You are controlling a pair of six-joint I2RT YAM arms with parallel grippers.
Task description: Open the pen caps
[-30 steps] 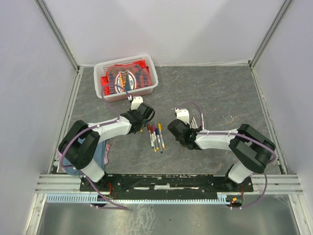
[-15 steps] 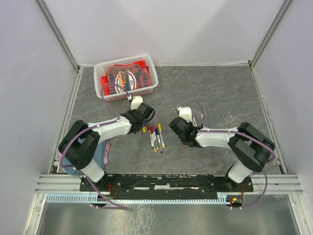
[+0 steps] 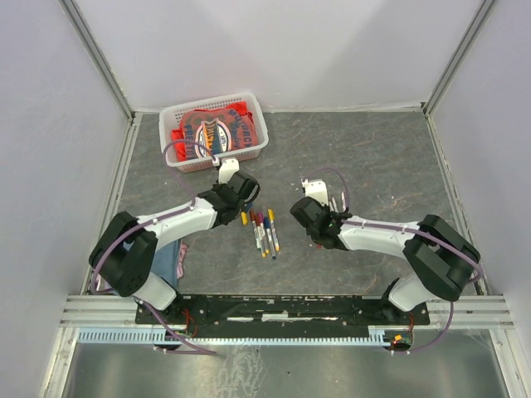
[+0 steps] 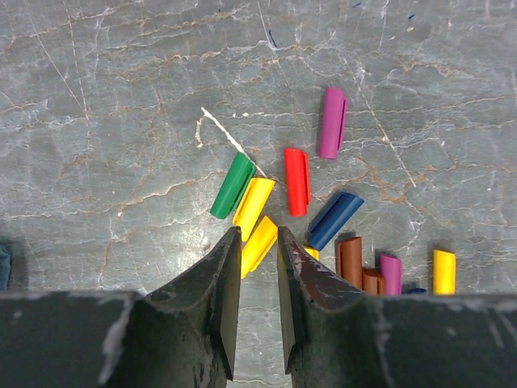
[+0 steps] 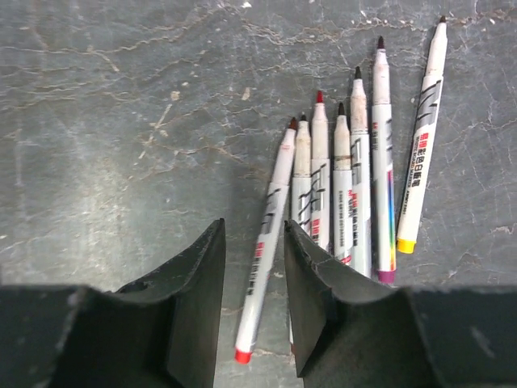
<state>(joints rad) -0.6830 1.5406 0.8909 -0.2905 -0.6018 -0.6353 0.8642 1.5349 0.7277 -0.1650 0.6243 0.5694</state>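
As left arm rises slightly since previous view, left tool (image 4: 258, 236) hangs narrowly parted, empty, over loose pen caps (image 4: 296, 182) on surface (image 4: 97, 97); right tool (image 5: 254, 228) likewise parted, empty, above bare pens (image 5: 339, 194). Seemingly capped pens (image 3: 264, 230) remain: task unfinished.

Overhead view, two close downward wrist views

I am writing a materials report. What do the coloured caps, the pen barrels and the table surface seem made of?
Coloured caps: probably plastic, smooth, slightly glossy; even solid colour with soft highlights.
Pen barrels: likely white plastic, smooth, with printed text.
Table surface: grey stone or stone-pattern laminate, matte, veined and scratched; which one is unclear.
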